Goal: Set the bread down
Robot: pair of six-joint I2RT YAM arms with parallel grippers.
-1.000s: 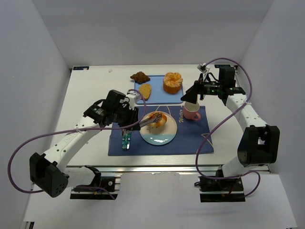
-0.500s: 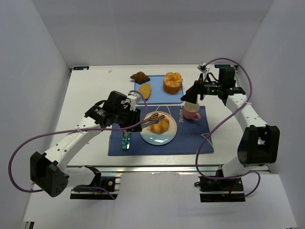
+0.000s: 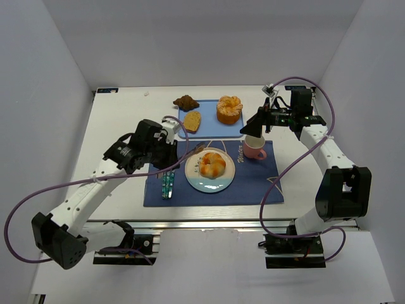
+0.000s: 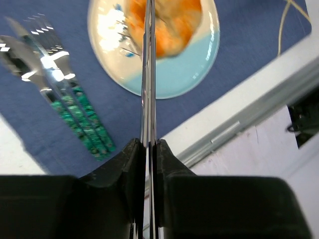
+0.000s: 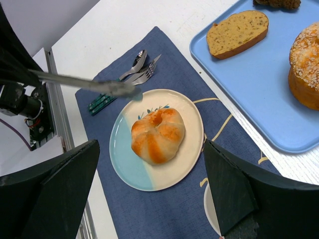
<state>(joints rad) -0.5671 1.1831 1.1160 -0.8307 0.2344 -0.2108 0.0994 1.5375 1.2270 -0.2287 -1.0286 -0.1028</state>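
Observation:
The bread is a golden knotted roll lying on the white and light-blue plate. It also shows in the right wrist view and, blurred, in the left wrist view. My left gripper is shut on metal tongs. The tong tips are pressed together, empty, over the plate's back-left rim, behind and a little left of the bread. My right gripper is open and empty, hovering above a pink cup, to the right of the plate.
A fork and spoon with green handles lie on the blue placemat left of the plate. A blue tray behind holds a tan slice and an orange fluted bun. A brown pastry sits at the tray's back-left corner.
The tongs have let go of the bread, which now rests on the plate. My left arm has drawn the tongs back to the left. The right arm has not moved.

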